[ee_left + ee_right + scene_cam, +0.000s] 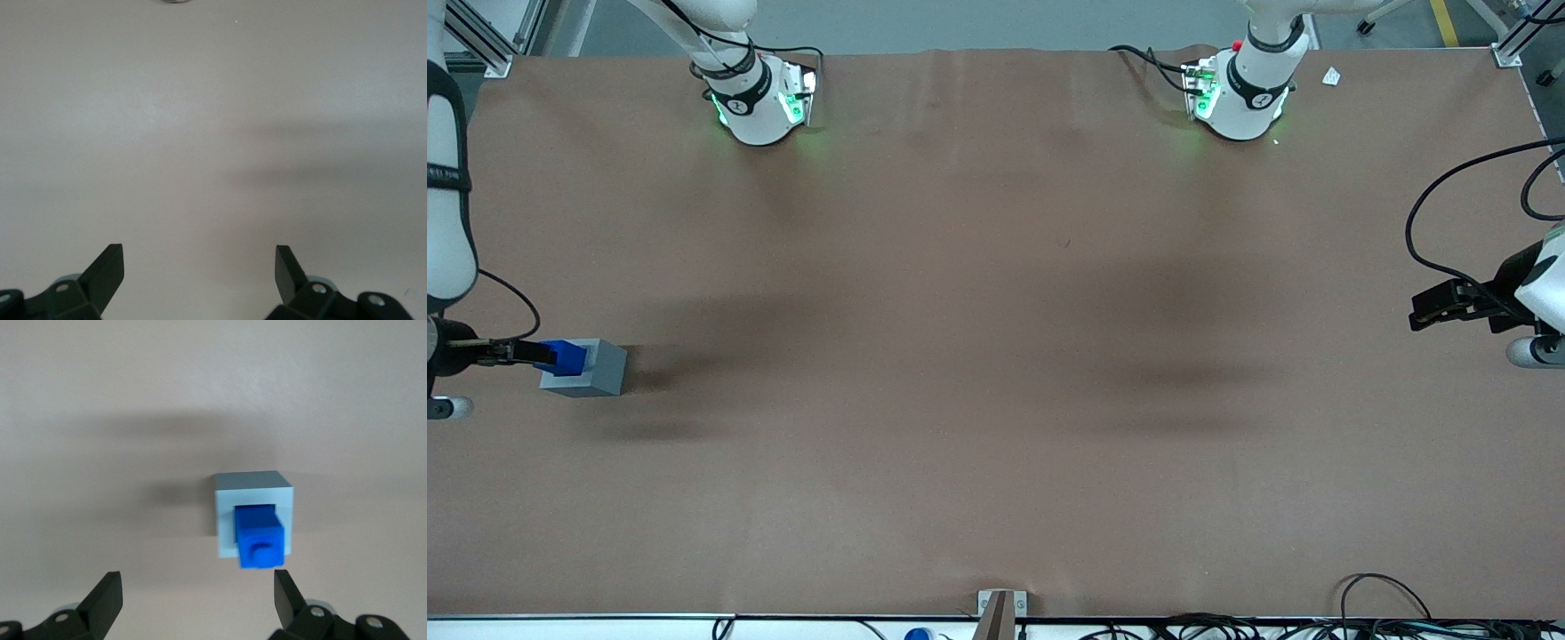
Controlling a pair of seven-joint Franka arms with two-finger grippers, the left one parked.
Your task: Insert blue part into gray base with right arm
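The blue part (565,357) stands in the square recess of the gray base (596,370), knob end up and sticking out above the base's top. They sit toward the working arm's end of the table. In the right wrist view the blue part (260,537) sits inside the gray base (253,495). My right gripper (523,354) is open and empty, beside and above the base. Its fingers are spread wide in the wrist view (195,580), and the blue part lies close to one fingertip (283,583), beyond the two.
The brown table (996,356) carries the two arm bases (760,102) (1240,98) farthest from the camera. The parked gripper (1449,307) hangs at its end. A small bracket (996,609) and cables (1387,613) lie at the near edge.
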